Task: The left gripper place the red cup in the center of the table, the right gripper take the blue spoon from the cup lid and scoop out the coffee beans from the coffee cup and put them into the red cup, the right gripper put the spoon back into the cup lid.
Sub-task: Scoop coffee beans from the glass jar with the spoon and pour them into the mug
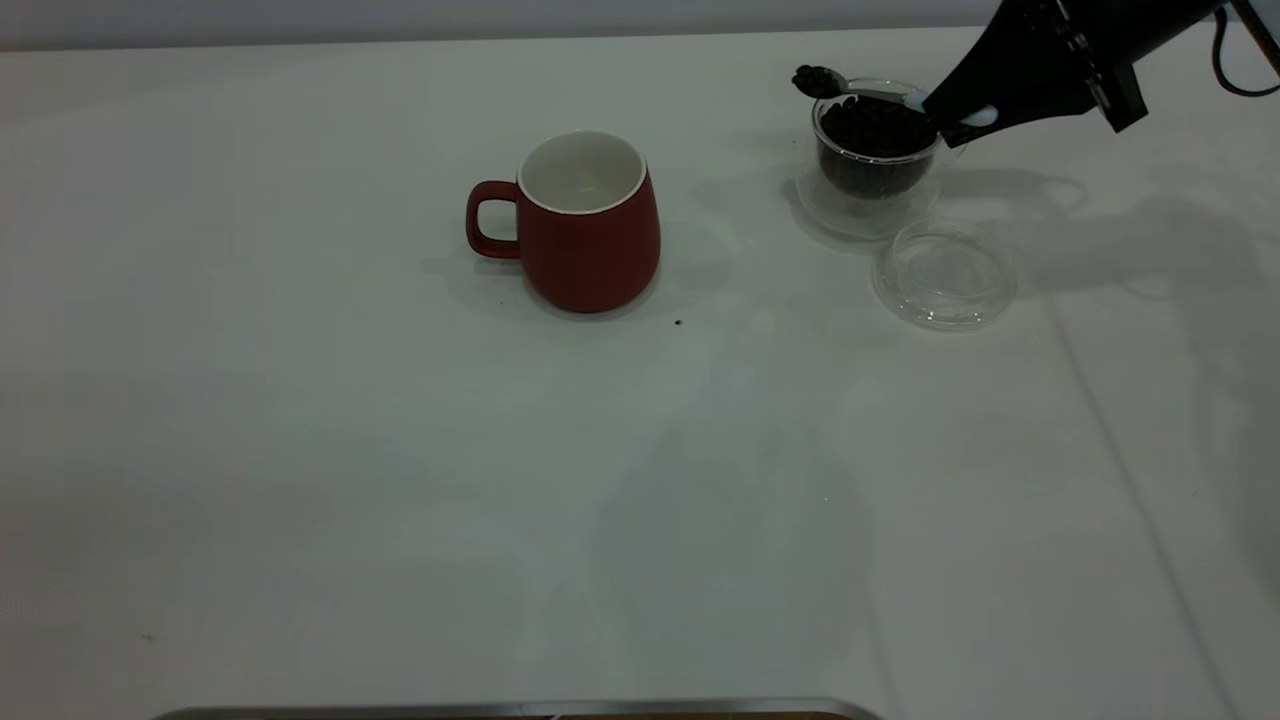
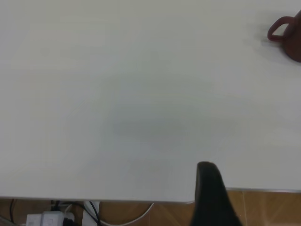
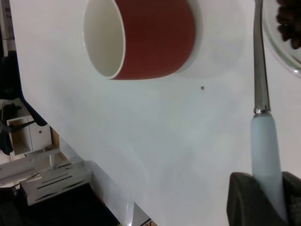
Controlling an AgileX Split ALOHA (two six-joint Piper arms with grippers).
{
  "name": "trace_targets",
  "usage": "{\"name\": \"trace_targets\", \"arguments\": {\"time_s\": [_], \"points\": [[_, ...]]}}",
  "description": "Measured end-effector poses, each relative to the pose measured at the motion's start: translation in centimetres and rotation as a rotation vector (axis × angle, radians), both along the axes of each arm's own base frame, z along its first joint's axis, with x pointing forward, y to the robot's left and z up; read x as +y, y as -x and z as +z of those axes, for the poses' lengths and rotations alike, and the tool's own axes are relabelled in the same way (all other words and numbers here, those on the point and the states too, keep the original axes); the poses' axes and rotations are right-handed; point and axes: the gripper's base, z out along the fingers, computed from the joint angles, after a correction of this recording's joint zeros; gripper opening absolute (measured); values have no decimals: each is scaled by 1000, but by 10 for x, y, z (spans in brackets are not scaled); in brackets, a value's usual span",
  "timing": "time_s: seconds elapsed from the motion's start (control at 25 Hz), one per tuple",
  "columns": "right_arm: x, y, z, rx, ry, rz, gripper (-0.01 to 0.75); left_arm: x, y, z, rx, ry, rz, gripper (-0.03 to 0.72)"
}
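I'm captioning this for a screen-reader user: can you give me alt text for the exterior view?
The right gripper holds the blue spoon, loaded with coffee beans, over the bean-filled coffee cup at the table's far right. The clear cup lid lies empty nearby; the red cup stands near the center.

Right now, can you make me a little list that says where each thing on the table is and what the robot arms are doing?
Red cup: dark-red ceramic mug with white inside, upright near the middle of the white table, looks empty.
Coffee cup: clear glass cup holding dark coffee beans, far right.
Cup lid: clear glass disc flat on the table, in front of the glass cup, nothing on it.
Blue spoon: pale-blue-handled metal spoon carrying beans above the glass cup.
Right end effector: shut on the spoon handle.
Left end effector: by the table edge, away from the mug.
Stray bean: beside the mug.
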Motion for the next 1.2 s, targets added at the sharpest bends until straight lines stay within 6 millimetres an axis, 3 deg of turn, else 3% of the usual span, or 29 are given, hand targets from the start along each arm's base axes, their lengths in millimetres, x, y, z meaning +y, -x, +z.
{"name": "trace_targets", "arguments": {"time_s": [0.24,0.64,1.2], "points": [[16,0,14,-30,1,35,115,0,0,0,0,0,0,516],[65,9,15,-29,-9,136,115,0,0,0,0,0,0,516],[116,25,16,-39,-15,261,115,0,0,0,0,-2,-1,516]]}}
